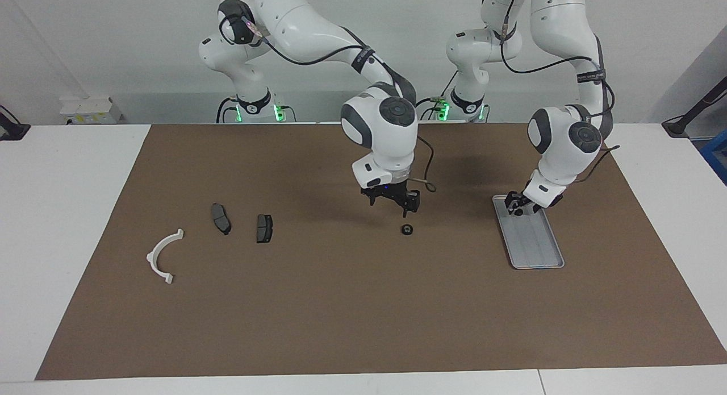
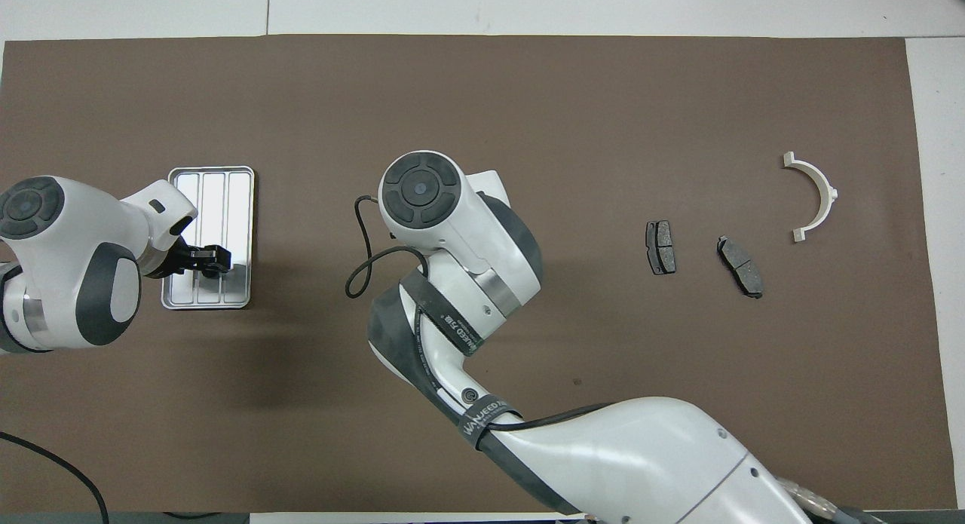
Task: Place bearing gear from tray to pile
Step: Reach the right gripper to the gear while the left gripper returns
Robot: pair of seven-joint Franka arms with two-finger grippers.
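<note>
- One small dark round bearing gear [image 1: 406,229] lies alone on the brown mat [image 1: 363,304] near the middle of the surface, between the tray and the pile; in the overhead view the right arm hides it.
- Right gripper [image 1: 397,206] hangs just above the gear, not touching it; its fingers look spread apart with nothing between them.
- Flat rectangular silver metal tray [image 1: 537,244] with raised rim and lengthwise ridges sits toward the left arm's end, well apart from the gear.
- Left gripper [image 1: 515,206] is low over the tray's end nearer the robots; its fingers are apart.
- Toward the right arm's end lies the pile: two dark grey brake-pad-shaped pieces [image 1: 221,218] [image 1: 264,228] and a white plastic half-ring bracket [image 1: 162,257], all apart from one another.
</note>
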